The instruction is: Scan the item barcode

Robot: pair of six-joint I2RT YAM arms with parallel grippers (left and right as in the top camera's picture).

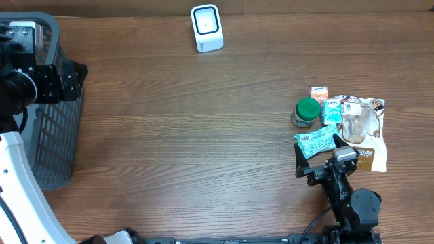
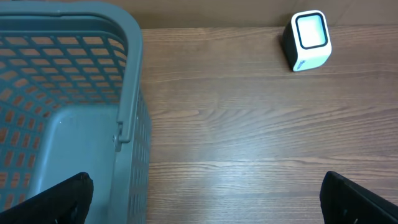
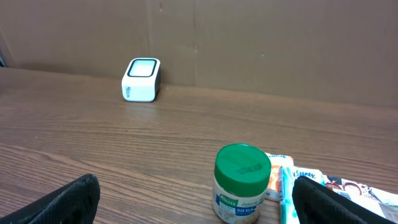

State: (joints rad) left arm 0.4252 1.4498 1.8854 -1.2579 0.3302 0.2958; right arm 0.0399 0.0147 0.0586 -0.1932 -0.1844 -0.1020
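Well, my right gripper (image 1: 317, 154) sits wide open by the packet (image 1: 316, 140) so I can grab it for the scanner (image 1: 207, 28) (my left gripper (image 2: 208, 208) hangs open by the basket (image 1: 47, 156)).

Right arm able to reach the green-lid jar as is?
Probably yes: the right gripper, jaws wide open, faces the upright green-lid jar; only a flat teal packet lies between them, likely low enough to clear.

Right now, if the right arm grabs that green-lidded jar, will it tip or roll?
The jar stands upright and looks squat, so it probably resists tipping. Its round sides look smooth, so it may slip, and likely rolls if knocked over. Packets lie beside it; a push could shift them.
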